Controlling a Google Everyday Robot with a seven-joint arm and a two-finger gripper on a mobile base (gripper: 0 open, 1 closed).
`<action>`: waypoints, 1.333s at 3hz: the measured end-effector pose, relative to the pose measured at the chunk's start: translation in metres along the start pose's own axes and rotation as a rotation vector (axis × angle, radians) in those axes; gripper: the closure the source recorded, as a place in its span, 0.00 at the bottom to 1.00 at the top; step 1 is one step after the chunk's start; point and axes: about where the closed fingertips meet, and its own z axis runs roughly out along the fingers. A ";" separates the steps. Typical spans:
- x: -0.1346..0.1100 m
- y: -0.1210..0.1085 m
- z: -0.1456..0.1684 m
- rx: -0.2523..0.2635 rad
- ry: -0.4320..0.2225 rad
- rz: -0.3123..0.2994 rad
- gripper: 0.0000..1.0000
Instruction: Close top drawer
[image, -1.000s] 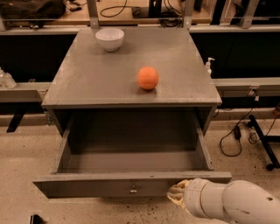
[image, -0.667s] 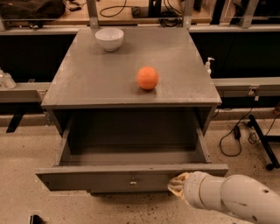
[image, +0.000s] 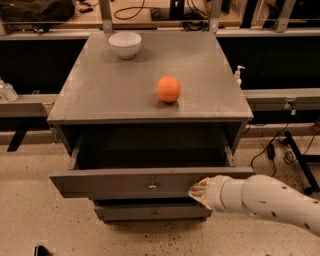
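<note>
The top drawer (image: 125, 183) is a wide dull-grey drawer with a small metal knob (image: 152, 187) at the centre of its front. It stands partly open under the cabinet top, its dark inside showing. My gripper (image: 199, 191), at the end of a white arm (image: 265, 200), presses against the right part of the drawer front. Its tan fingertips touch the panel.
An orange ball (image: 169, 89) and a white bowl (image: 125, 44) sit on the cabinet top (image: 100, 95). A lower drawer front (image: 150, 212) shows beneath. Cables lie on the floor at right (image: 270, 150). Black shelving runs behind on both sides.
The drawer has slid inward toward the cabinet, pushed by my gripper, which moved forward with the front panel.
</note>
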 end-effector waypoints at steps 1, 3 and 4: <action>-0.006 -0.027 0.023 -0.007 0.004 -0.021 1.00; -0.025 -0.078 0.070 -0.034 0.013 -0.057 1.00; -0.030 -0.089 0.082 -0.044 0.013 -0.064 1.00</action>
